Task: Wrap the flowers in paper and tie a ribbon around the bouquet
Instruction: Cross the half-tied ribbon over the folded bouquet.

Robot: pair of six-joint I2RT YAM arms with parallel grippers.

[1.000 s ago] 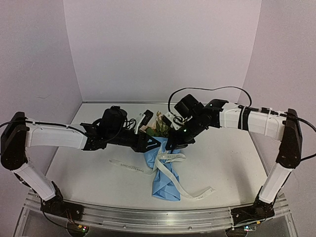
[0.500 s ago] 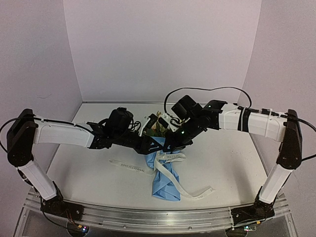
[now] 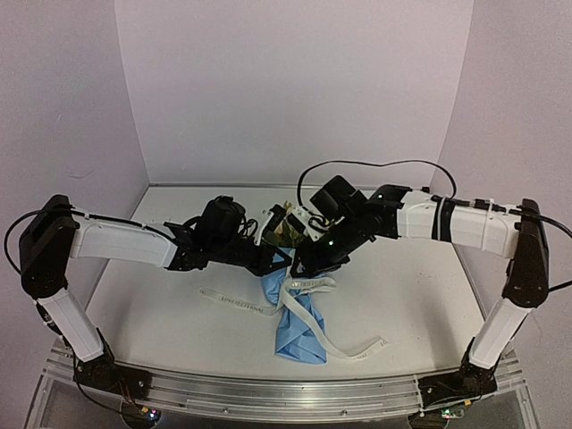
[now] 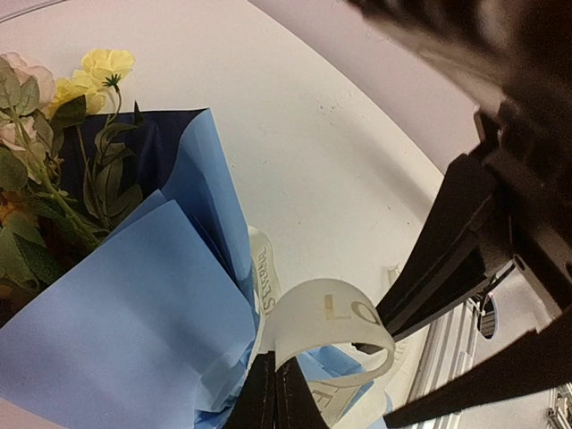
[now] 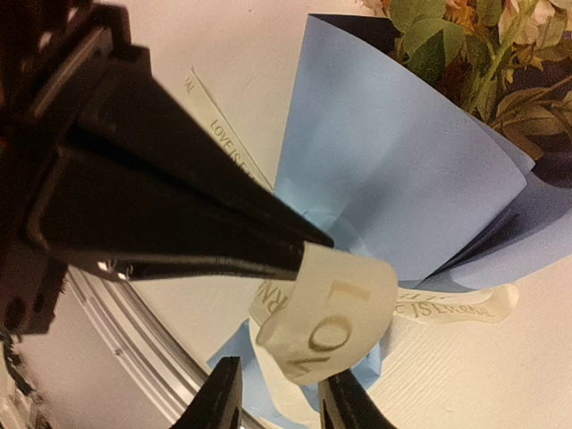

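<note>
The bouquet lies mid-table: flowers (image 3: 288,229) with pink, yellow and cream blooms in a cone of light-blue paper (image 3: 297,332). The off-white lettered ribbon (image 3: 304,286) goes round the cone's waist, and its tails trail across the table. My left gripper (image 4: 275,395) is shut on a curled loop of ribbon (image 4: 332,313) just beside the paper (image 4: 134,313) and flowers (image 4: 54,134). My right gripper (image 5: 282,404) stands open right under that same loop (image 5: 340,313), its fingers either side and not pinching it. Both grippers meet above the cone (image 5: 402,161).
One ribbon tail (image 3: 234,302) lies flat to the left of the cone, another (image 3: 359,349) runs to the front right. An aluminium rail (image 3: 286,393) edges the table's near side. Pale walls close in the back and both sides.
My left gripper has moved in to the right and closed on the ribbon loop. The right gripper, shut on the ribbon before, has opened and let it go.
</note>
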